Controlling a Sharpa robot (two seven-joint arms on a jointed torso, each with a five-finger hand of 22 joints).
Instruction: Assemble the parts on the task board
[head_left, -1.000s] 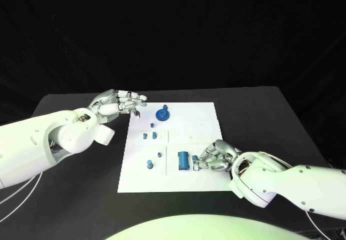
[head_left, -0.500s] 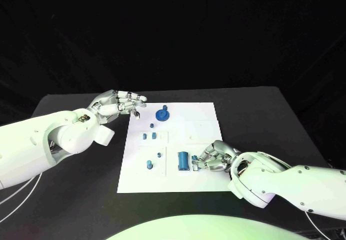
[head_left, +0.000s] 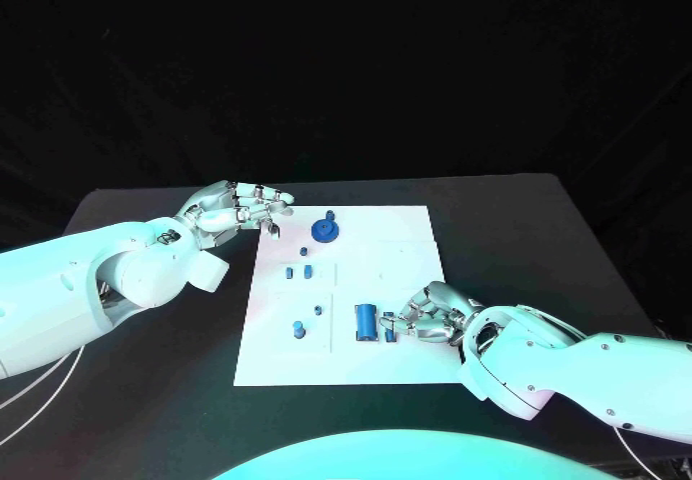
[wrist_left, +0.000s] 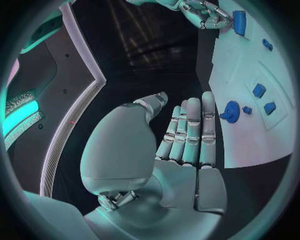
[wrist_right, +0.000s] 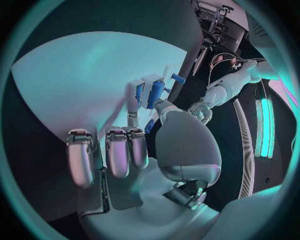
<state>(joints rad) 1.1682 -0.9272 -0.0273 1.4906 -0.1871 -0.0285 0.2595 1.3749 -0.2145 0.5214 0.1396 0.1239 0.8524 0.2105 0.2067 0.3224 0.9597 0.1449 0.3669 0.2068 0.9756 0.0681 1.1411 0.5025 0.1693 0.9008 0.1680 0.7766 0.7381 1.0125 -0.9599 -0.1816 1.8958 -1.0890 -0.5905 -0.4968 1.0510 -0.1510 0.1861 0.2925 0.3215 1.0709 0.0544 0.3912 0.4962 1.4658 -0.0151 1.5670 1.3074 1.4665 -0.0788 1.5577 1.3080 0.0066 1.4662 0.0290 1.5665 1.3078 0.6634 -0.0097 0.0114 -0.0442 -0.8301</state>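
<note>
Right hand's on the job, near side of the board

My right hand (head_left: 433, 318) pinches a small blue part (head_left: 389, 322) just right of the blue cylinder (head_left: 368, 320), long axis near-to-far; my left hand (head_left: 235, 207) hangs empty, fingers loose, at the task board's (head_left: 411, 250) far-left corner.

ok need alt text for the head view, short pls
The right robot hand touches a small blue part beside the large blue cylinder on the white task board. The left robot hand hovers at the board's far left corner, near a round blue part.
</note>
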